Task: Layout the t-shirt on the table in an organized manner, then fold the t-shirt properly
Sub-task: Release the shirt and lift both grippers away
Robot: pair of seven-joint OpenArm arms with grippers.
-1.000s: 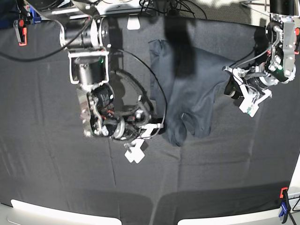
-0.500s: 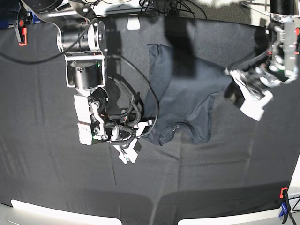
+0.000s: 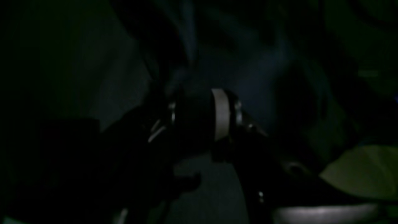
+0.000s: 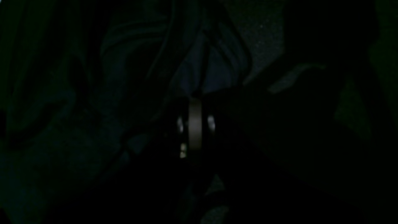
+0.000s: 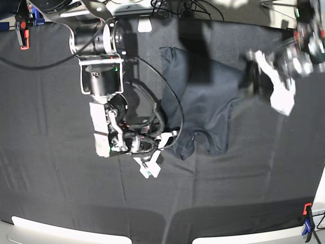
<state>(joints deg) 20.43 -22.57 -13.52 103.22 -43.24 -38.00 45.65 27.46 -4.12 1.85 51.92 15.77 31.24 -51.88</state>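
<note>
T-shirt (image 5: pixel 205 101), wrist views near-black

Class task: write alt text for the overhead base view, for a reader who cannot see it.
A crumpled dark grey t-shirt lies bunched on a black table, not yet spread flat. The right gripper sits at the shirt's near left edge; whether it holds fabric is unclear. The left gripper, motion-blurred, hangs beside the shirt's other side.

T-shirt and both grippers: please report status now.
Right gripper shut, beside t-shirt edge; a hold cannot be confirmed. Left gripper blurred, state unclear. T-shirt bunched on table, not flat. Nothing blocking.
</note>
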